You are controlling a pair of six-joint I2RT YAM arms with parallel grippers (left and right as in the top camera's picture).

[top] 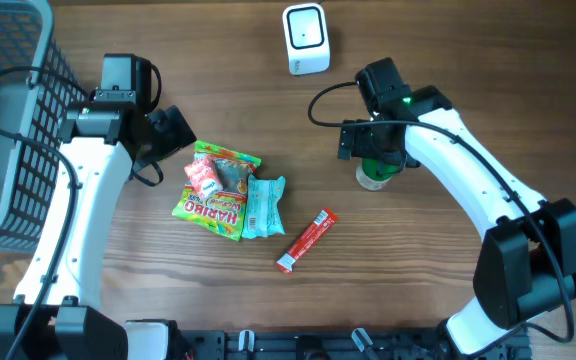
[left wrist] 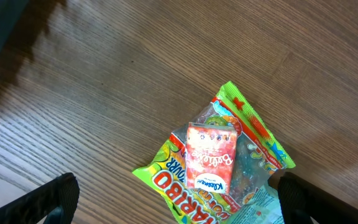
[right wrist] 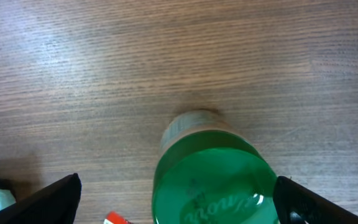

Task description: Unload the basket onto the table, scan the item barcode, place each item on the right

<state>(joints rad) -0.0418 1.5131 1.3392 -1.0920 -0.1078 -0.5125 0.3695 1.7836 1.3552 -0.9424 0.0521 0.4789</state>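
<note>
Green-capped jar point(right wrist: 213, 180) sits right under the right hand point(right wrist: 176, 190). Fingers are spread wide either side, nothing pinched, no contact afaict. Left hand point(left wrist: 179, 196) same: spread, empty, hanging over the pink packet point(left wrist: 210, 155) that lies on top of the Haribo bag point(left wrist: 166, 183).

Can't tell which item is the one to scan. Jar is the likelier pick imo: right hand is squared up on it, and the scanner point(top: 306, 38) is on that side, at the far edge of the counter point(top: 448, 60).

Risks from here:
- Jar is upright, round, smooth-looking. Wrist view shows the cap a bit right of centre btw the fingers, so on closing one finger hits first and the jar tips or skids.
- Grab by cap only and it may spin in the grip, so the barcode faces the wrong way. Barcode isn't visible in any view, so orientation is a guess.
- Left side: packet is loose on a crinkly bag, with the teal packet point(top: 263, 205) touching the bag's edge. A low pinch prob. takes bag + packet together, or drags the pile.
- Red stick point(top: 306, 240) lies apart, btw the arms. If both reach in, the arms cross.
- Basket point(top: 8, 120) is just beside the left arm, so a wide swing could clip it.
</note>
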